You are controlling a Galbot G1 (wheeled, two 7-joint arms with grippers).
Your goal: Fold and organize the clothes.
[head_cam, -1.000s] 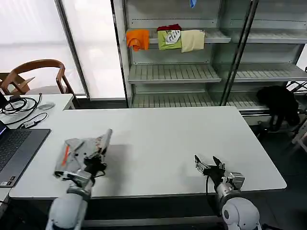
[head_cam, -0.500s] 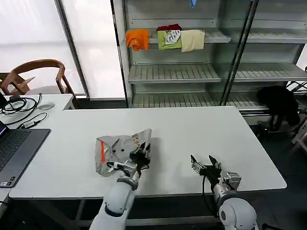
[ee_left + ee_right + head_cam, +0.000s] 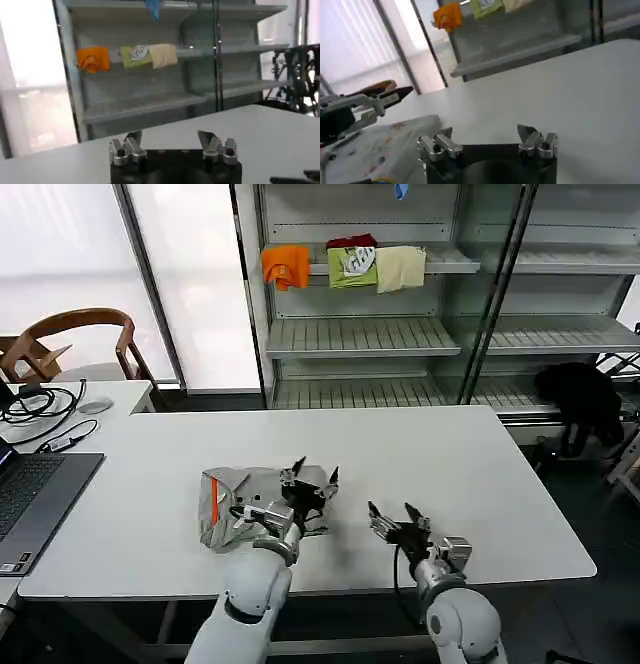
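My left gripper (image 3: 312,477) hangs with its fingers spread apart and holding nothing, just over the right end of the folded shirt (image 3: 247,504). That shirt is a light grey bundle with an orange stripe on its left side and a few dark dots, and it lies on the white table (image 3: 450,454) a little left of the middle, near my front edge. From my left wrist I see my own two fingers (image 3: 133,143) apart, with bare table beyond them and the shelves (image 3: 145,102) further back.

My right gripper (image 3: 395,519) sits low over the table just to the right of the shirt, also wide open and holding nothing. In my right wrist view its gap (image 3: 487,140) points toward bare table, with the grey bundle (image 3: 380,145) at the lower left, and my left gripper (image 3: 382,100) shows above that cloth.

On the shelf behind the table rest small orange (image 3: 287,264), green (image 3: 353,266) and cream (image 3: 401,268) folded garments. A laptop (image 3: 35,494) lies at the table's left end
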